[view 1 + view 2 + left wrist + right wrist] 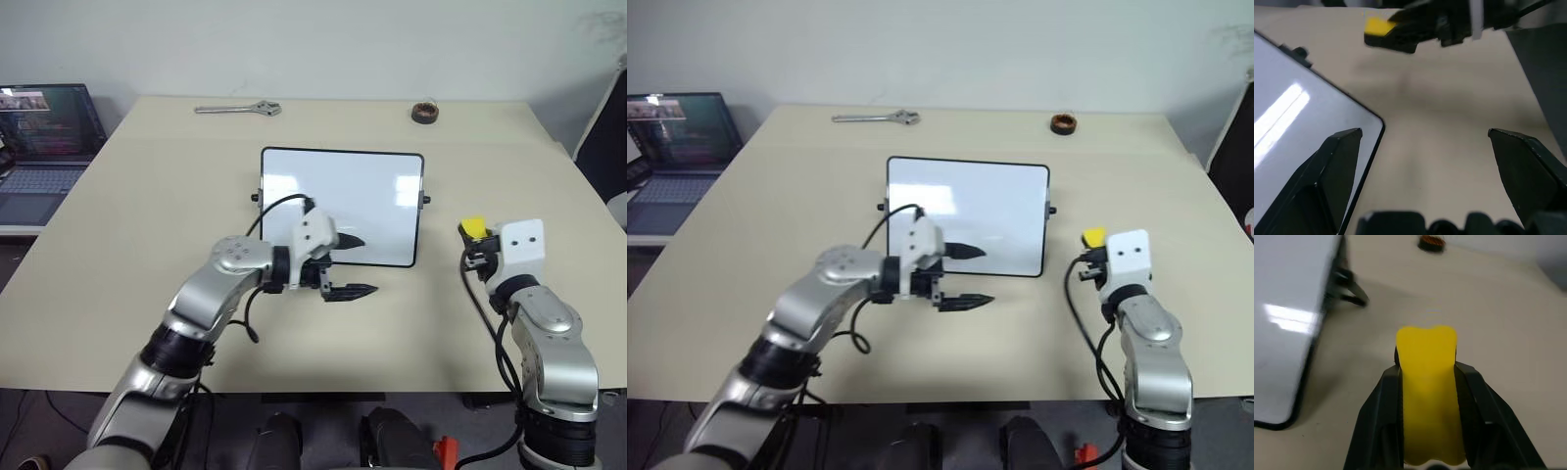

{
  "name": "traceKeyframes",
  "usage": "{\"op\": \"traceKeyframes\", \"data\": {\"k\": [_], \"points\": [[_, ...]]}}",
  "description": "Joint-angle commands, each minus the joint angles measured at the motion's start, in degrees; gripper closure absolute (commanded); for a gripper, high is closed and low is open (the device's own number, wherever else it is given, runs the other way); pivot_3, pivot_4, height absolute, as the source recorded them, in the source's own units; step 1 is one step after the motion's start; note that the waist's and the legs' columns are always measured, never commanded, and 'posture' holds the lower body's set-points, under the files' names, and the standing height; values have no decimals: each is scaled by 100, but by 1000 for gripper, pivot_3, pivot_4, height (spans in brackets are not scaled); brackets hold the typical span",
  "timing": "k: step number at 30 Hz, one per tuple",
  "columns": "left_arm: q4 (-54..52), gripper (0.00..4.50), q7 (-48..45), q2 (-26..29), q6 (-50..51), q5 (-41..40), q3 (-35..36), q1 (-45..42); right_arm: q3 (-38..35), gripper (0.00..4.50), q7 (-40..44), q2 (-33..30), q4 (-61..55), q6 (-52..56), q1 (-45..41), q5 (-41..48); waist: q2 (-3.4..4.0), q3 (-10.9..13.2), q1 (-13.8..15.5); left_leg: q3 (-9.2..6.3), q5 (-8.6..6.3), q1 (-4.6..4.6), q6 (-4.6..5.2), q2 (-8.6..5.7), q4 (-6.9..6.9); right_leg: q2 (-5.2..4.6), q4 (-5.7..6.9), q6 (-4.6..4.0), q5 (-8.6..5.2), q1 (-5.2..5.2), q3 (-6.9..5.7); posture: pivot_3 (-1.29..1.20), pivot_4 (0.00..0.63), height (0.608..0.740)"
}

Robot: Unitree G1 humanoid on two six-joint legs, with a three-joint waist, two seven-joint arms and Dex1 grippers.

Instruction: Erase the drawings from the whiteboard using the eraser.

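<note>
The eraser (1427,401) sits clamped between the two black fingers of the right gripper (477,245), its yellow top facing up and its front end sticking out past the fingertips. That gripper hangs over bare table (147,245), just off the right short side of the whiteboard (362,191) and apart from its frame; from this gripper the board lies to the left, with one of its small black knobs (1347,281) ahead and to the left. Farther ahead of the right gripper, near the far edge of the table, rests a dark tape roll (424,113). The left gripper (350,266) has its jaws spread wide and holds nothing. It points toward the right gripper; one finger (345,241) lies over the near part of the board's white surface and the other (351,291) over the table just in front of the board's near edge. In the left wrist view, the board's rounded near corner lies between the fingers. The board's surface looks plain white with glare streaks; I cannot make out any drawings on it. A metal wrench (238,109) lies at the table's far edge beyond the left gripper, and a laptop (44,147) sits off the table to its left.
</note>
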Motion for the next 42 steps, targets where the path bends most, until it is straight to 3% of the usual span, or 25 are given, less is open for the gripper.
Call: {"op": "traceKeyframes", "data": {"k": [1, 10, 14, 19, 21, 28, 32, 35, 38, 42], "points": [[245, 0, -261, -136, -323, 170, -92, -334, -251, 3426, -262, -72, 493, 119, -392, 178, 3, 1, -29, 5, 0, 0, 0, -1, -1, -1, 0, 0, 0, -1, 2, 0, 150, 740], [314, 0, -445, -225, -513, 394, -74, -337, -400, 3426, -352, -443, 1637, -39, -1066, 541, 16, 9, -54, 15, -1, -12, 2, 1, -10, -1, -2, -1, -2, -20, 10, 0, 150, 740], [192, 0, -350, -181, -514, 467, -48, -170, -486, 2277, -418, -467, 1860, -165, -1114, 712, 16, 9, -52, 14, -1, -13, 2, 1, -9, -1, -1, -1, -2, -20, 13, 0, 150, 740], [-19, 0, 29, -133, -410, 485, 183, 204, -605, 435, -528, -542, 1664, -326, -1156, 888, 16, 9, -56, 14, -1, -12, 2, 2, -8, -2, 0, -1, -2, -20, 15, 0, 150, 740], [-133, 0, 325, -75, -381, 485, 429, 463, -630, 76, -536, -562, 1296, -684, -1163, 967, 19, 10, -67, 15, -1, -11, 2, 4, -9, -2, 2, -1, -2, -20, 16, 0, 150, 740], [-1474, 0, 1881, -63, -1, 144, 1996, 2181, -254, 76, -34, -444, -245, -654, -518, 1637, 27, 14, -62, 9, -2, -14, 1, 49, -11, -1, -3, -1, -2, -22, 23, 0, 150, 740], [-2211, 0, 3030, -532, 206, 40, 2800, 2893, 245, 76, 33, -365, -503, -1702, 199, 1328, 26, 14, 23, 3, -2, -16, 1, 42, -2, -24, -2, -1, -2, -17, 18, 0, 150, 740], [-2464, 0, 3722, -738, 107, 404, 2948, 3205, 209, 76, -397, -359, -327, -3001, 878, 700, 24, 12, 94, 1, -2, -7, 0, 35, 2, -25, -3, 1, -2, -5, 15, 0, 150, 740], [-2581, 0, 4554, -928, -79, 940, 3136, 3485, -171, 76, -104, -47, -267, -3128, 1577, 1495, 15, 7, 115, -5, -1, 0, 0, 26, 3, -23, -11, 2, -3, 14, 6, 0, 150, 740], [-2675, 0, 5150, -1069, -194, 1252, 3387, 3829, -215, 76, 184, -48, -39, -3400, 1943, 1771, 15, 7, 47, 1, -2, 9, -1, 38, -1, -29, -11, 0, -2, 15, 15, 0, 150, 740]]}}
